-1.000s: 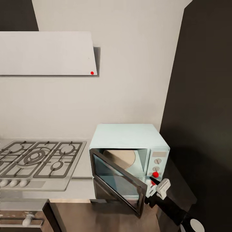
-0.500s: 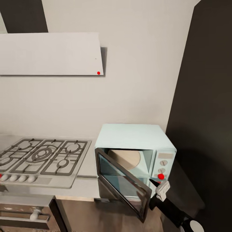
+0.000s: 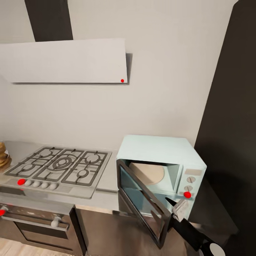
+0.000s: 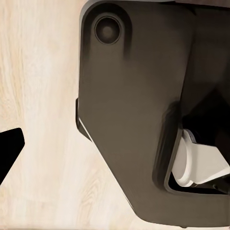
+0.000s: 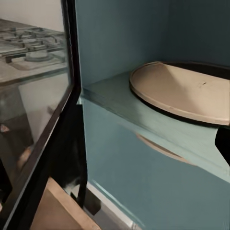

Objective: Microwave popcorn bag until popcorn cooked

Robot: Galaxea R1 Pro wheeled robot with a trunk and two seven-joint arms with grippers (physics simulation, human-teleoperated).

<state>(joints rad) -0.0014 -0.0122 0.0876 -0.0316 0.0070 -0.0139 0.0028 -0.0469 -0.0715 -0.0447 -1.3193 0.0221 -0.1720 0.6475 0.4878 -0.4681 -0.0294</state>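
Microwave (image 3: 161,167) at 5 o'clock in my head view, on the desk (image 3: 106,197) right of the hob (image 3: 58,167); door (image 3: 142,204) swung out, bare turntable (image 5: 184,91) inside. My right pincer (image 3: 180,209) hangs just off the door's free edge, below the red dot (image 3: 187,194); cannot tell whether it is parted or closed, and I see nothing gripped. Left pincer's state unreadable too: its wrist view gives dark robot body (image 4: 129,120) over wood floor (image 4: 43,96). Tan ribbed shape cut off at 9 o'clock (image 3: 3,154), perhaps the popcorn bag, too little shows to say. Risks, as I judge: my right arm could knock the door shut when pulling away; turning left, my base may clip the oven (image 3: 35,224).
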